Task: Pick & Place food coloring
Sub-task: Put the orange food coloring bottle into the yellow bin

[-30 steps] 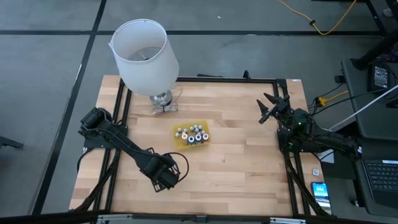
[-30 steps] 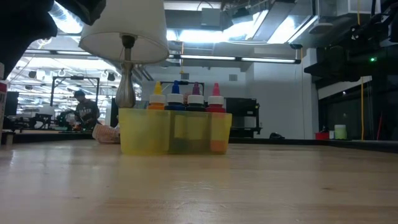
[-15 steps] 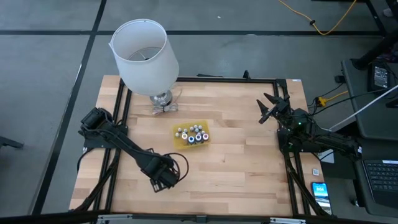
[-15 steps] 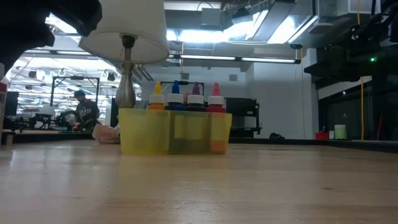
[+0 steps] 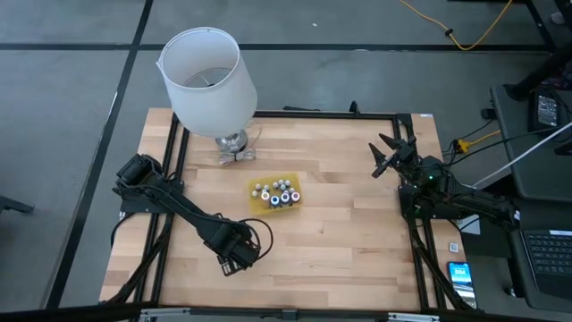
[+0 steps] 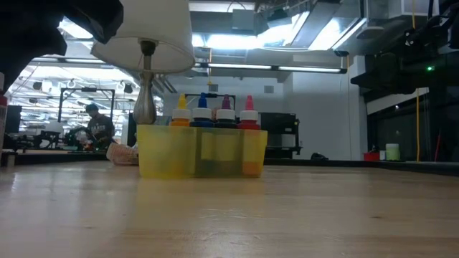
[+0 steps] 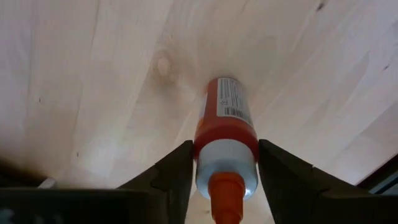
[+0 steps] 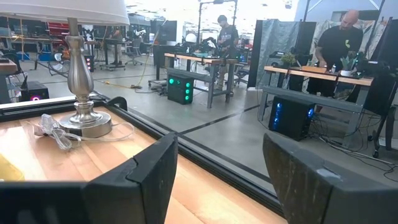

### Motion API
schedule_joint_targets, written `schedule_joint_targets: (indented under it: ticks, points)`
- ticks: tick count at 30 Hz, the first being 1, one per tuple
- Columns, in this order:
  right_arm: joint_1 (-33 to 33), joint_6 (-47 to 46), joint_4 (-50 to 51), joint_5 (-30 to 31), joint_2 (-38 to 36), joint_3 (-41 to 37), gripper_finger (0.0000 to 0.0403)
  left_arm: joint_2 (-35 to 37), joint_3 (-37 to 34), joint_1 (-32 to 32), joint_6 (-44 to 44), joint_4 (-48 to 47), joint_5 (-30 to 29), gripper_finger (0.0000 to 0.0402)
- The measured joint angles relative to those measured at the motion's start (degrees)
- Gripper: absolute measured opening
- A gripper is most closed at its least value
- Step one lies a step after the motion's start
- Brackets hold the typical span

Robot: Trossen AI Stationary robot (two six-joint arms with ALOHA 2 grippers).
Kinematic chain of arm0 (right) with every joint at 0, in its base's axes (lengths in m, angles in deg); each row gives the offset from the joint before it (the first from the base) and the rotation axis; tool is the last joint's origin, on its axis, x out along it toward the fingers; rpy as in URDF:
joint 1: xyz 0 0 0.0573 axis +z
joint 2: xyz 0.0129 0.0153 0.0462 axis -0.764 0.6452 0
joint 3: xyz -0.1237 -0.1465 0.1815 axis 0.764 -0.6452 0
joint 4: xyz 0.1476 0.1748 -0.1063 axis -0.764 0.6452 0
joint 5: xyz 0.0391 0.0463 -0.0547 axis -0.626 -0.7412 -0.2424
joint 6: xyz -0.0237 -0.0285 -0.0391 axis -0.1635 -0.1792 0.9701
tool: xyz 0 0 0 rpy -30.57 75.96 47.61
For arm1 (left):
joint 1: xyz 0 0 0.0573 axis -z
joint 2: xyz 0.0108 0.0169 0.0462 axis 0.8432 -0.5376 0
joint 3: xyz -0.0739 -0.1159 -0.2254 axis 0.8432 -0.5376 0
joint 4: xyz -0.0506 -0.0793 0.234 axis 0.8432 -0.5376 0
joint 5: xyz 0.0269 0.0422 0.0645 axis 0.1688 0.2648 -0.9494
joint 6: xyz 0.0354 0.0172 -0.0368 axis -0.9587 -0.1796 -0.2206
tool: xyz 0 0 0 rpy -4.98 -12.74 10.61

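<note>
The left tool (image 5: 234, 254) sits over the near-left part of the surface (image 5: 357, 241), its fingers closed on one orange-capped food coloring bottle (image 7: 225, 140). In the left wrist view the bottle's long axis runs straight out between the fingers, cap toward the wrist, base pointing away over the bare wood. The yellow tray (image 5: 275, 196) with the remaining bottles (image 5: 280, 191) stands at mid-surface, far and to the right of the left tool, near the lamp (image 5: 207, 80). The left arm is clearly the nearer arm to the tray. The right tool (image 5: 393, 154) waits at the far-right edge, fingers spread wide, holding nothing. Judgement: the next placement depends on where the bottle's base points relative to the surface.
</note>
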Motion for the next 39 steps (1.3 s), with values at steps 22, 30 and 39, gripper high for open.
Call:
schedule_joint_targets:
  ticks: [22, 30, 39]
  points:
    - [0.0, 0.0, 0.0, 0.0, 0.0, 0.0, 0.0236, 3.7, 3.1, -4.1, -7.8, -5.8, -2.0, 0.0130]
    - [0.0, 0.0, 0.0, 0.0, 0.0, 0.0, 0.0236, 6.9, 5.8, -9.2, -17.0, -12.1, -4.8, 0.0130]
    - [0.0, 0.0, 0.0, 0.0, 0.0, 0.0, 0.0236, 7.3, 11.1, -16.9, -29.5, -15.9, -8.3, 0.0130]
